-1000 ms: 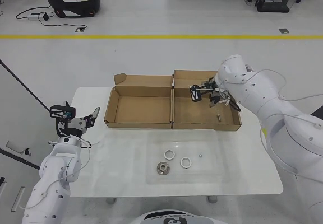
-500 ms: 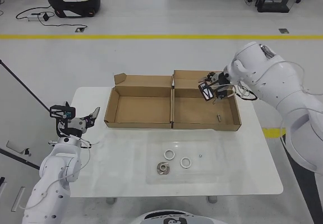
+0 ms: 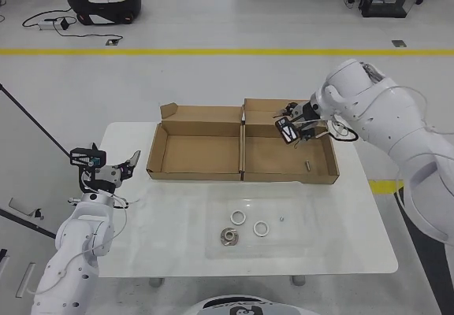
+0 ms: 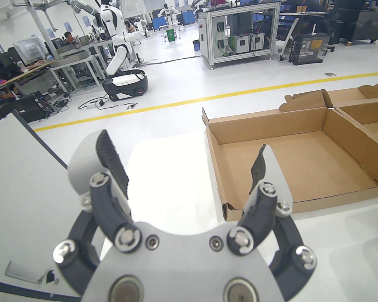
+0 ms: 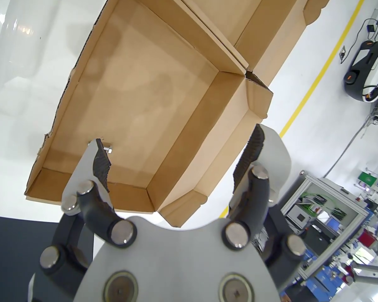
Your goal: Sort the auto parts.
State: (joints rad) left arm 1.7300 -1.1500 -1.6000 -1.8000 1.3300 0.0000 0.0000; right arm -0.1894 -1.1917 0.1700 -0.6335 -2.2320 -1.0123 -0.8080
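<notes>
Two hands, both spread wide and both empty. My right arm comes in from the right side of the bench (image 3: 345, 228) and bends over the far right corner of the right box (image 3: 270, 157), with the right hand (image 5: 178, 135) hanging above the far part of that box, tilted down towards its floor. Nothing sits between its fingers (image 5: 101, 161) and they touch no cardboard. One small bolt (image 5: 107, 149) lies on the floor of the right box near its right wall, below the hand and apart from it; in the wrist view it shows just beside one fingertip.

My left arm stands off the left edge of the bench, forearm raised, with the left hand (image 4: 184, 141) pointing across the bench corner at the left box (image 4: 289, 164), well short of it. That box is joined side by side with the right one.

Nearer to me, on a clear tray (image 3: 306, 236) in front of the boxes, lie two white rings (image 3: 238, 216) (image 3: 262, 229), a metal flanged part (image 3: 228, 235) and a tiny screw (image 3: 280, 216), all well apart from both hands.
</notes>
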